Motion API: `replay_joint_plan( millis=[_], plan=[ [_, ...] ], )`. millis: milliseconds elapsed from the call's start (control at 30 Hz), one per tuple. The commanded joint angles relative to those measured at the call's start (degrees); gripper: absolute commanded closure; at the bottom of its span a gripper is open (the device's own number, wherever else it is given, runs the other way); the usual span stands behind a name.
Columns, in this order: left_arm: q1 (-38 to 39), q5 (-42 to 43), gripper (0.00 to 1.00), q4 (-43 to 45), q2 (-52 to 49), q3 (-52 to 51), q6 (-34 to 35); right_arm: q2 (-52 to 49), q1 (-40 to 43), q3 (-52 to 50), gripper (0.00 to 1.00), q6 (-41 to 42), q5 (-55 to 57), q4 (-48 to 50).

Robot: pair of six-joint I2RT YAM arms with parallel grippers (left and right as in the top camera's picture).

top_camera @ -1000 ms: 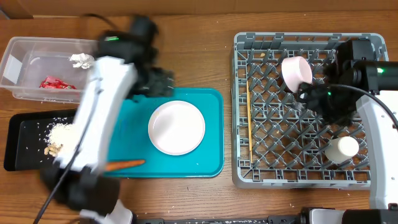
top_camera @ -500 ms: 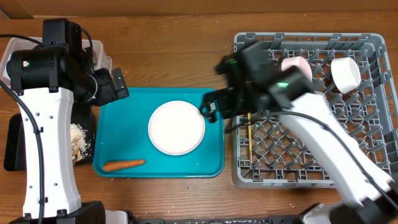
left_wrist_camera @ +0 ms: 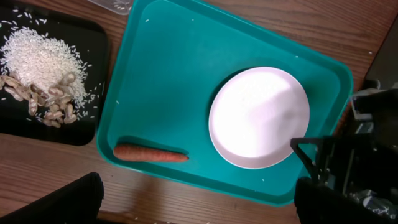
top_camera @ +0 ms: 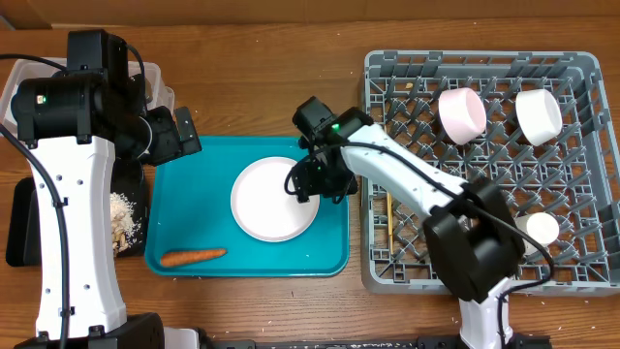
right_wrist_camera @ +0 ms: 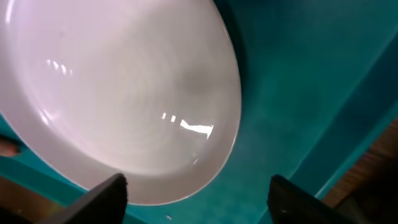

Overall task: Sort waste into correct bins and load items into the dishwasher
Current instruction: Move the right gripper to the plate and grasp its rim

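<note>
The round white plate (top_camera: 274, 199) lies on the teal tray (top_camera: 329, 254), with the orange carrot (top_camera: 192, 257) at the tray's front left. My right gripper (top_camera: 306, 181) is open, low over the plate's right edge; its fingers (right_wrist_camera: 199, 199) straddle the plate rim (right_wrist_camera: 124, 93). My left gripper (top_camera: 180, 136) is open and empty (left_wrist_camera: 199, 211), held high over the tray's back left corner. Its view shows the plate (left_wrist_camera: 259, 117), the carrot (left_wrist_camera: 150, 153), and rice (left_wrist_camera: 40, 59) and nut scraps (left_wrist_camera: 43, 106) on the black tray (left_wrist_camera: 18, 127).
The grey dish rack (top_camera: 581, 276) at right holds two white bowls (top_camera: 462, 111) (top_camera: 538, 114), a white cup (top_camera: 536, 231) and chopsticks (top_camera: 389, 211). The black tray (top_camera: 19, 228) lies at the left. The clear tub (top_camera: 160, 87) is mostly hidden behind my left arm.
My right arm swung from the dish rack to the plate's right edge on the teal tray. My left arm swung left from over the teal tray's back edge a second ago and has held still since.
</note>
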State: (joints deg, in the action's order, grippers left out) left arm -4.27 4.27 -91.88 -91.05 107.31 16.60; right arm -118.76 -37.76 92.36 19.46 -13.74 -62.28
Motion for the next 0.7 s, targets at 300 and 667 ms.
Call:
replay_joint_plan(
  millis=[300,667],
  plan=[
    [-0.22,0.20,0.00,1.29,-0.35,-3.15,0.76,-6.23,-0.55,-0.22,0.45,1.90,-0.85,4.35],
    [-0.22,0.22,0.00,1.73,-0.35,-3.45,0.76,-5.97,0.04,-0.44,0.96,2.34,1.33,4.42]
  ],
)
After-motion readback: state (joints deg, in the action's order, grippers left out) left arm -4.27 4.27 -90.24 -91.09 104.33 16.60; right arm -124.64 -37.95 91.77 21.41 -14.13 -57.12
